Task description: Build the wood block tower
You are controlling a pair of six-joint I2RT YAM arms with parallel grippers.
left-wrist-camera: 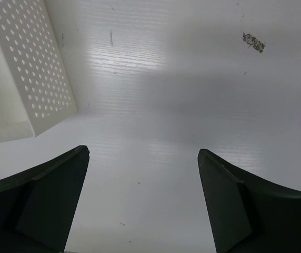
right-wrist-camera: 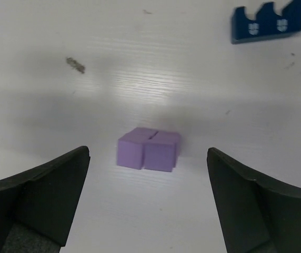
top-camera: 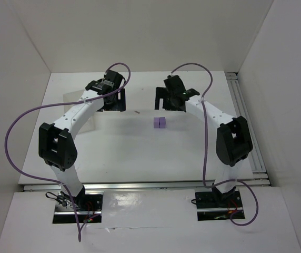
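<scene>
Wood block tower (right-wrist-camera: pixel 149 150) at base stage, two purple blocks (top-camera: pixel 160 123) touching on table (top-camera: pixel 119 153) near the empty, wide-spread right gripper (top-camera: pixel 172 101); left gripper (left-wrist-camera: pixel 142 153) equally wide; next, likely fetching blue notched block (right-wrist-camera: pixel 267 23) squarely.

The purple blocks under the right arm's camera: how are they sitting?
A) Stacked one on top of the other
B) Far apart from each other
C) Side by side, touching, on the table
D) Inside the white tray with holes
C: the right wrist view shows the purple blocks pressed together with only a thin seam between them, resting on the bare table.
</scene>
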